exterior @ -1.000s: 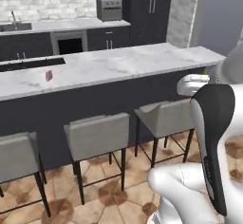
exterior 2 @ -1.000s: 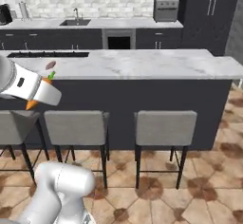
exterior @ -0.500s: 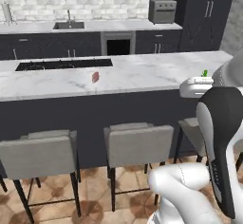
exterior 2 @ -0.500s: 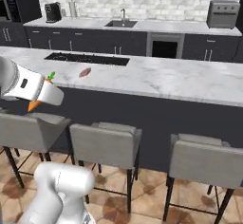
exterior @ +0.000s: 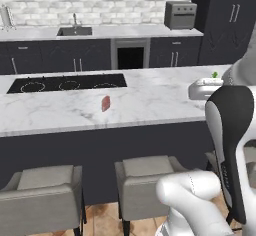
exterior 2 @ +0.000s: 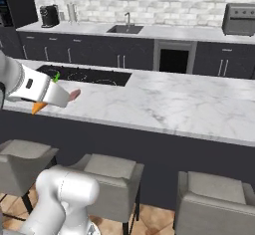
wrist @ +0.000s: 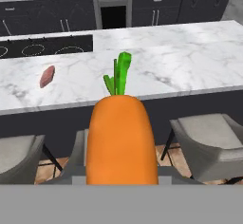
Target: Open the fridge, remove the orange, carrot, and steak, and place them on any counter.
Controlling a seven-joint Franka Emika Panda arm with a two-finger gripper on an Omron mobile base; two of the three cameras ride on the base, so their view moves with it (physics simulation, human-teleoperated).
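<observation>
My gripper (exterior 2: 47, 93) is shut on the carrot (wrist: 121, 142), which looms large in the hand view with its green tip (wrist: 121, 73) pointing up. From the right base view the carrot's orange end (exterior 2: 37, 108) pokes out below the hand. The gripper (exterior: 202, 87) hovers at the near edge of the counter (exterior: 150, 100), a white marble island with a black cooktop (exterior: 67, 83). The steak (exterior: 105, 103) lies flat on the marble in front of the cooktop, left of the gripper; it also shows as the steak (wrist: 47, 76). The fridge and the orange are out of view.
Grey stools (exterior: 42, 200) (exterior 2: 107, 179) stand along the island's near side, below the gripper. Behind the island runs a back counter with a sink (exterior: 75, 31), an oven (exterior: 130, 57) and a small oven box (exterior: 180, 15). A coffee machine (exterior 2: 48, 16) stands at its left.
The whole picture has shifted: the base has moved along the island toward the cooktop end and closer to it. The carrot stays held in the shut gripper.
</observation>
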